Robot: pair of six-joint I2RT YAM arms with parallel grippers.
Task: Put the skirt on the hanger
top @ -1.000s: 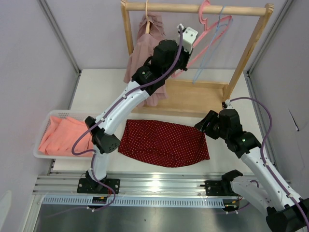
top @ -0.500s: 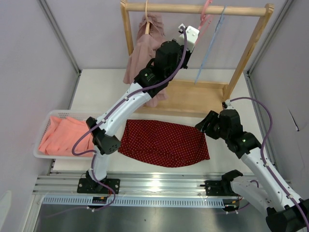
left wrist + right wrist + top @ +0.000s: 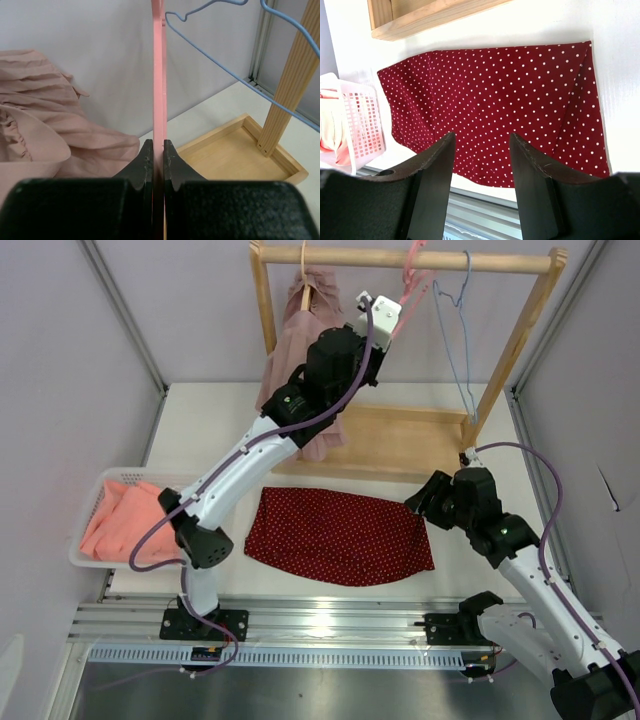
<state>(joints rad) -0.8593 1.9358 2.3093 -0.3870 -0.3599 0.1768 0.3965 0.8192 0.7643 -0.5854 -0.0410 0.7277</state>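
The skirt point(image 3: 340, 535), dark red with white dots, lies flat on the white table; in the right wrist view the skirt point(image 3: 490, 100) fills the middle. A pink hanger point(image 3: 408, 275) hangs from the wooden rack's rail point(image 3: 500, 260). My left gripper point(image 3: 397, 302) is raised to the rail and shut on the pink hanger point(image 3: 159, 75), whose thin bar runs straight up from between the jaws of the left gripper point(image 3: 158, 146). My right gripper point(image 3: 422, 498) hovers over the skirt's right end. The right gripper point(image 3: 482, 137) is open and holds nothing.
A blue wire hanger point(image 3: 455, 335) hangs right of the pink one, seen as the blue hanger point(image 3: 225, 70) close by. A dusty-pink garment point(image 3: 300, 350) hangs at the rail's left. The rack's wooden base point(image 3: 400, 445) lies behind the skirt. A white basket point(image 3: 88, 558) of pink clothes sits left.
My left gripper has closed tight on the pink hanger and shifted up and left with it. The blue hanger has swung free, off to the right. The right arm held still.
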